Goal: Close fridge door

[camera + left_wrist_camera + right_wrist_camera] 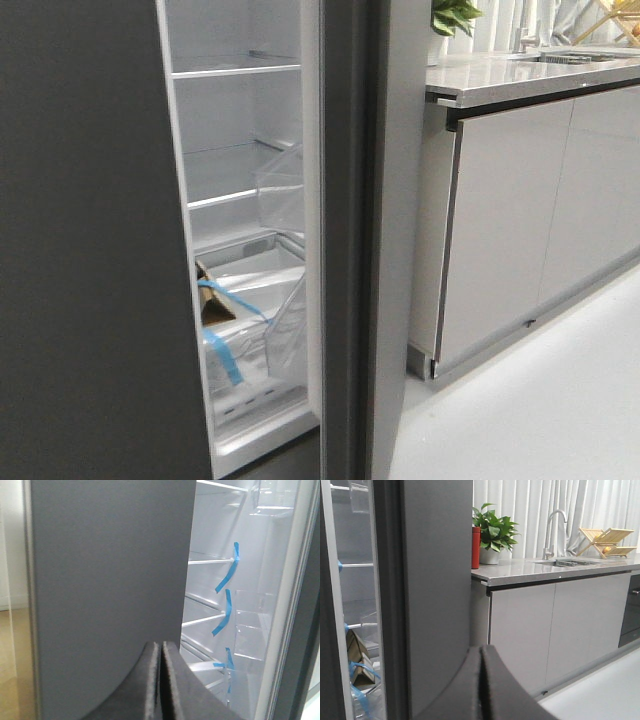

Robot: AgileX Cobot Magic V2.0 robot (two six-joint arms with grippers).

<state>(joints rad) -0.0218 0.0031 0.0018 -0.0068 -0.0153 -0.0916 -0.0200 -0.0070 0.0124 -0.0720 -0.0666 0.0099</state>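
The fridge door (pixel 350 250) stands open, seen edge-on in the middle of the front view, with its thick dark grooved edge toward me and a white inner rim beside it. It also shows in the right wrist view (pixel 437 580) and at the edge of the left wrist view (pixel 307 655). The fridge's lit white inside (pixel 245 200) shows between it and the matching dark-grey panel (pixel 90 250). My left gripper (pixel 160 645) is shut and empty, close before that panel (pixel 110 580). My right gripper (pixel 481 650) is shut and empty, in front of the door's outer face. Neither gripper shows in the front view.
Inside are shelves, clear bins, blue tape strips (pixel 226 577) and a brown box (pixel 212 300). To the right stand glossy pale-grey cabinets (pixel 510 220) under a countertop (pixel 520 80) with a plant (pixel 492 532), a red bottle (pixel 476 547), a tap (pixel 552 530) and a dish rack (pixel 607 540).
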